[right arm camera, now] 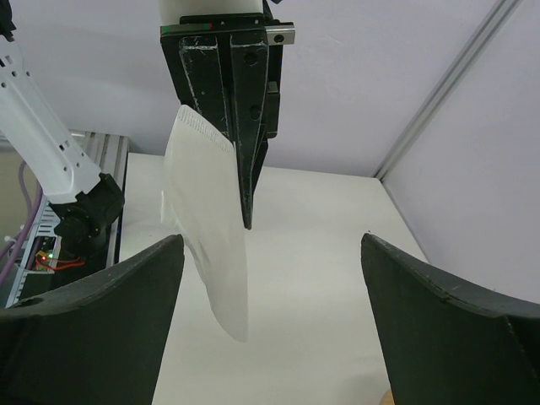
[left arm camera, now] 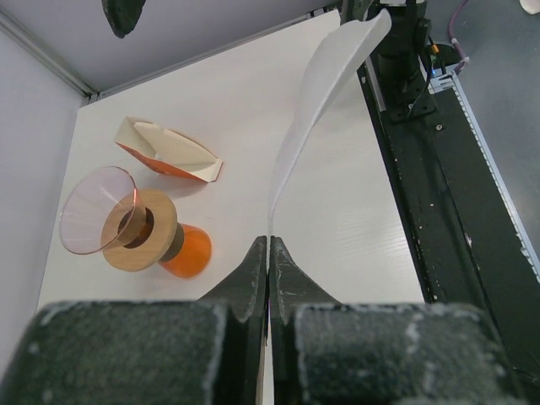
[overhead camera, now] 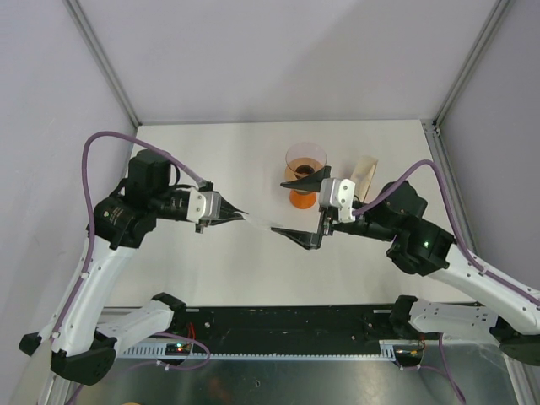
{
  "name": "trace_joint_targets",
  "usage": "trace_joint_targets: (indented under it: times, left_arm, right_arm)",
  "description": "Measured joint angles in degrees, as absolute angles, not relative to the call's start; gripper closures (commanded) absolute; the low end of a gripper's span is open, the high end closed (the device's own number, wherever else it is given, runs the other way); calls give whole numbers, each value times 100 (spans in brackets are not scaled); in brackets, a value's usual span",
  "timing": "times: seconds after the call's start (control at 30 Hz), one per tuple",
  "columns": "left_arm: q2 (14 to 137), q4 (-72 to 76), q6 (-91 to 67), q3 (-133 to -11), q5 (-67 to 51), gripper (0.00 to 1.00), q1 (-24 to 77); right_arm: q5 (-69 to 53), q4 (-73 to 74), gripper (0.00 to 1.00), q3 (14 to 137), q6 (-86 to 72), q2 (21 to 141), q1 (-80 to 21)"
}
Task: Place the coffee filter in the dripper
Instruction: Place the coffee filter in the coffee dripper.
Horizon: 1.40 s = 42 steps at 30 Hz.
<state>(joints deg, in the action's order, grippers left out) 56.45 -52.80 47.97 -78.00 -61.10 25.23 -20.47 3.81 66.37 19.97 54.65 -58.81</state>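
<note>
**Filter pinched in left tool, hanging between the spread fingers of the right**

Top view: the left tool (overhead camera: 243, 217) comes in from the left of the frame. Its jaws are closed on one end of the coffee filter (overhead camera: 263, 223), a thin white strip seen edge-on above the counter (overhead camera: 211, 160). The filter's free end reaches toward the right tool (overhead camera: 283, 207), whose two dark fingers stand wide apart, one above and one below that end. Whether the lower finger touches the paper cannot be told here. Just beyond the right tool, in the upper middle of the frame, is the dripper (overhead camera: 305, 158), a clear pinkish cone. A wooden ring (overhead camera: 300, 176) and an orange beaker (overhead camera: 302, 199) are under it. A cream bundle of filters (overhead camera: 364, 173) lies to their right.

Left wrist view: the left tool (left arm camera: 268, 253) is pressed tight on the filter's corner at lower centre. The coffee filter (left arm camera: 316, 93) curves up to the upper right of the frame, clear of the counter (left arm camera: 228, 101). At left, the dripper (left arm camera: 93, 209) has its stem in the wooden ring (left arm camera: 139, 229), which sits on the mouth of the orange beaker (left arm camera: 186, 251). It is well apart from the filter. The bundle of filters (left arm camera: 169, 152) lies just above them.

Right wrist view: the right tool (right arm camera: 270, 321) is spread wide, with a finger at each lower corner of the frame. The coffee filter (right arm camera: 211, 228) hangs between them, nearer the left one and touching neither. The left tool (right arm camera: 246, 211) grips it from the top of the frame. The dripper is out of sight here.
</note>
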Motion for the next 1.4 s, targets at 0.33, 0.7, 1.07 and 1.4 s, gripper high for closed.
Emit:
trace_joint_targets:
  times: [0.33,0.7,1.07,1.4]
  left_arm:
    - [5645,-5280,4810,-7800,-6055,100,2539]
    - [5645,-5282,4816,-7800,-6027,100,2541]
    - [5575,-5290,4967,-7800,-6001,100,2587]
    - [5570,-5328,5057,-7800,-5944,100,2626]
  right_arm:
    - [-2045,314,22,6639,2084,5557,-5878]
    - [-2021,314,36,6639,2180,5627,-5867]
    - [-2206,460,35,6637,2215,5636,-5435]
    - [-2392,550,31,6639,2257,5638,-5398]
